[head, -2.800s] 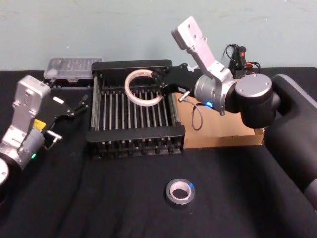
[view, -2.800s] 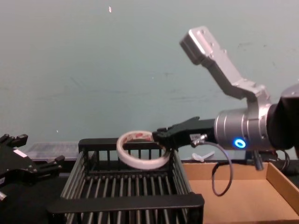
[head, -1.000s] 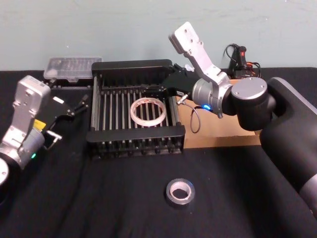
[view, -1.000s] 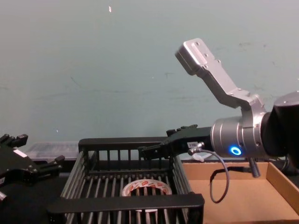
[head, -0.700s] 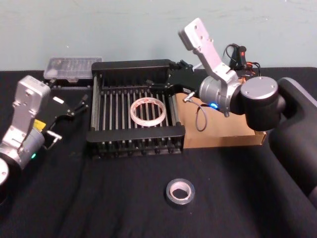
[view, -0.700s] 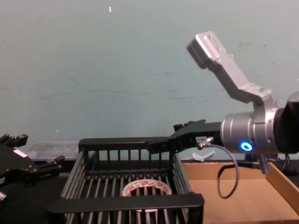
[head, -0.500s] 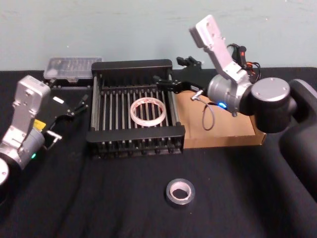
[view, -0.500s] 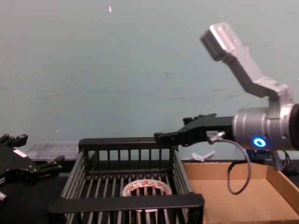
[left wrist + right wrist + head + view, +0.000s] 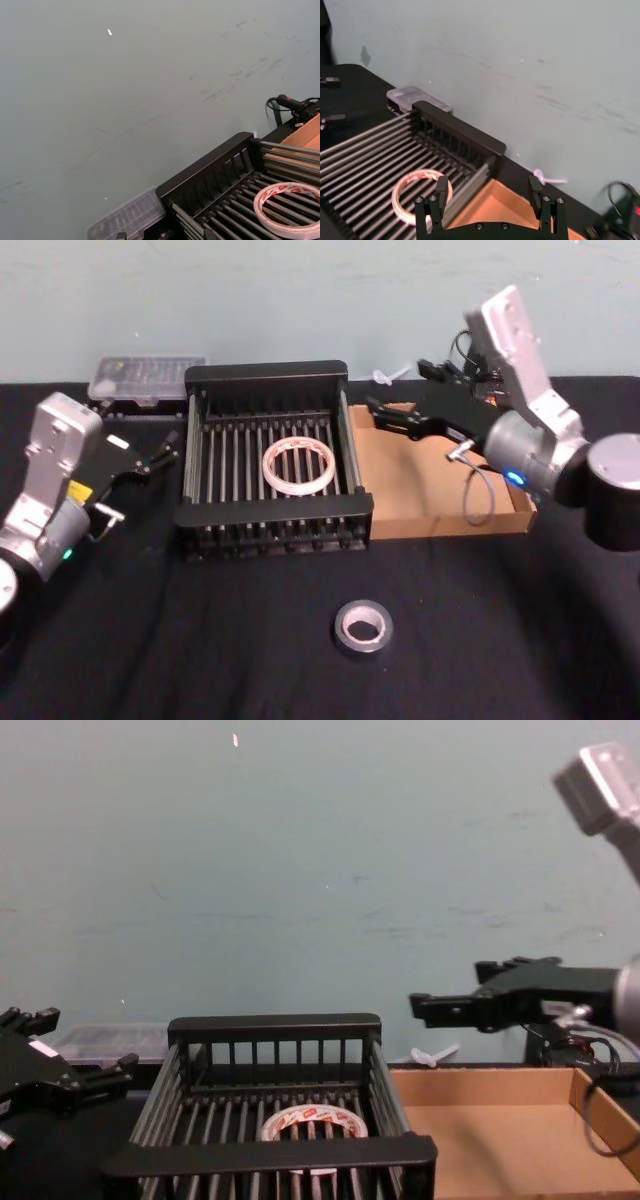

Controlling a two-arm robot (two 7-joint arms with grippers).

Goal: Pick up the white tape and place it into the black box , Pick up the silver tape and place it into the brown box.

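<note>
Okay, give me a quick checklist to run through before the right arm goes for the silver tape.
1. White tape lying flat inside the black box: ok.
2. Right gripper open and holding nothing, up over the brown box: ok.
3. Silver tape lying flat on the black table with space around it: ok.
4. Brown box floor free to take the roll: ok.
5. Left gripper parked left of the black box, out of the path: ok.
</note>
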